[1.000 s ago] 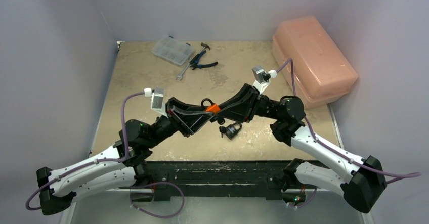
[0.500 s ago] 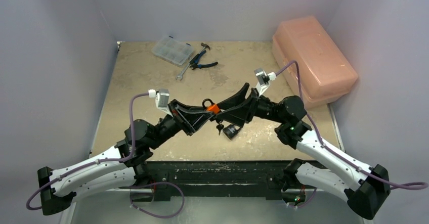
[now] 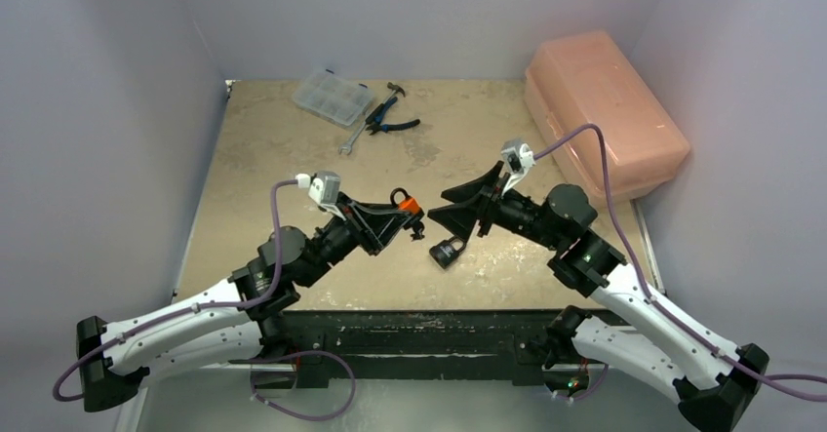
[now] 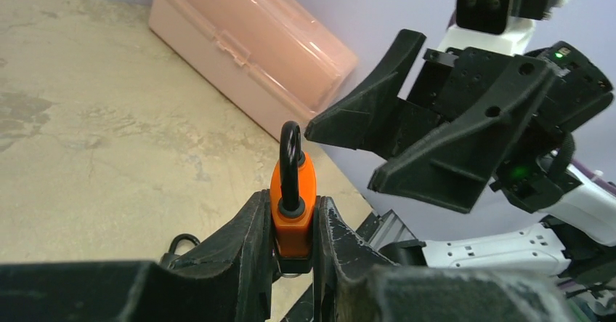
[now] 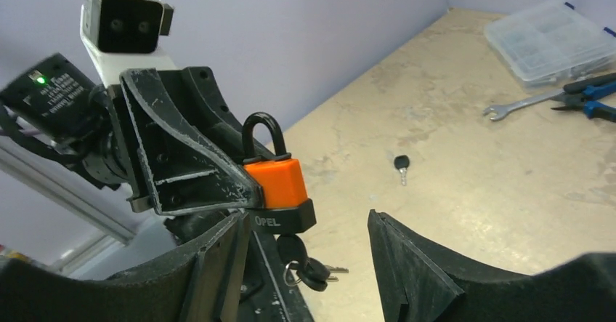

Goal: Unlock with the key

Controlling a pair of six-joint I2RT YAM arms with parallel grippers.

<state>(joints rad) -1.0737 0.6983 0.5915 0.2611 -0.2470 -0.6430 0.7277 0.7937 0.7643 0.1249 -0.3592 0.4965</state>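
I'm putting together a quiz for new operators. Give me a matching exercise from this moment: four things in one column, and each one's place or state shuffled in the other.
Things
1. orange padlock
2. black padlock
3. right gripper
4. pink box

Place or state
A. open, holding nothing
B. along the right edge of the table
C. clamped in the left gripper
D. lying free on the table, near its middle

Pairs: 1-C, 2-D, 3-A, 4-B

You get soft, even light from above, faint shadows beneath the orange padlock [image 3: 408, 205], padlock crisp in your wrist views, dark foreground below it soft
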